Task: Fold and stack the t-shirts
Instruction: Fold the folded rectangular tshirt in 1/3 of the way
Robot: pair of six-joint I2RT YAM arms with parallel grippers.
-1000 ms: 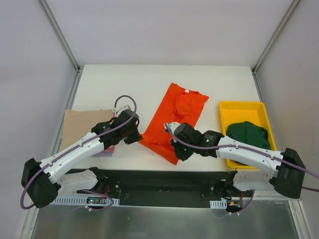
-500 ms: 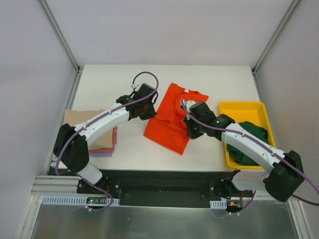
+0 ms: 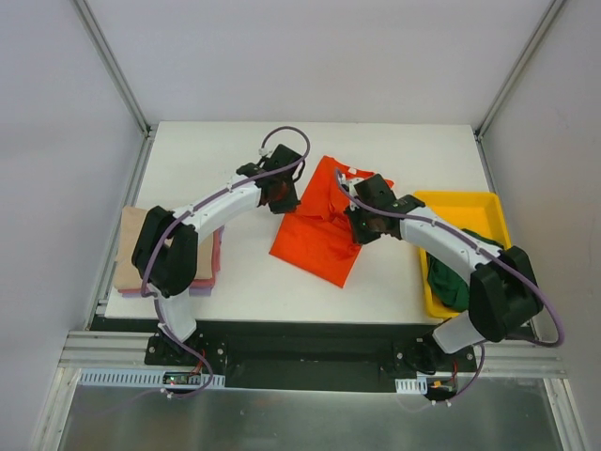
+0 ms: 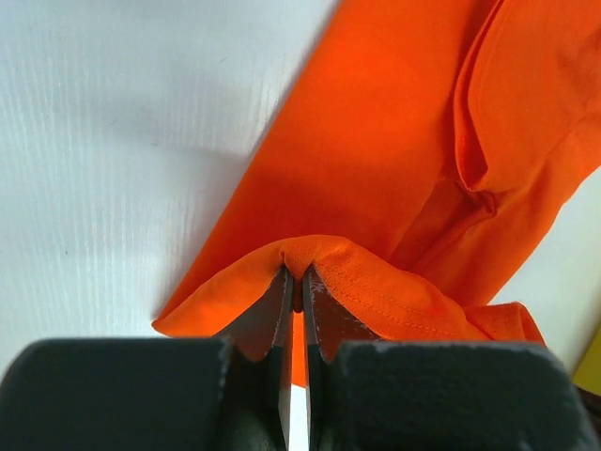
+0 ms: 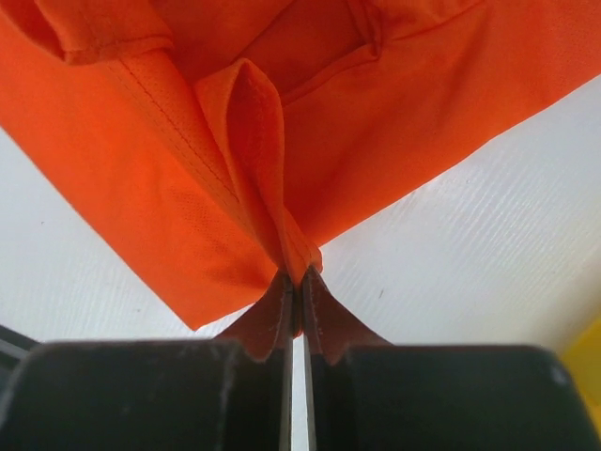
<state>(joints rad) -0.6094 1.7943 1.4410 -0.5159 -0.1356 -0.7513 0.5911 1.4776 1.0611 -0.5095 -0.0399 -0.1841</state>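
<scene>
While I stood by the white table (image 3: 216, 160), the orange-red t-shirt (image 3: 324, 225) lay near its middle, partly folded, with its collar toward the far side and one corner pointing at the arms' bases. Both arms reached out over it from either side.

The left gripper (image 3: 280, 193) sat at the shirt's far left edge, its jaws closed tight on a stitched hem. From that wrist's camera the hem arched up over the pinched fingertips (image 4: 282, 301), and the rest of the cloth spread away ahead of them and to the right, flat on the table.

The right gripper (image 3: 366, 224) was at the shirt's right edge, roughly level with the other one, so the garment lay between the two. Its jaws were also clamped together, nipping a narrow raised ridge of orange fabric that ran straight away from the tips, with a looser layer sagging to the left of it.

Off to the right, a dark green t-shirt (image 3: 444, 282) was bunched up in a yellow tray (image 3: 460, 202), partly under the right arm. At the left edge of the table was a pile of folded shirts, a tan one (image 3: 130, 246) on top, with pink (image 3: 216, 256) and lavender (image 3: 202, 291) edges showing beneath, well apart from both grippers.
</scene>
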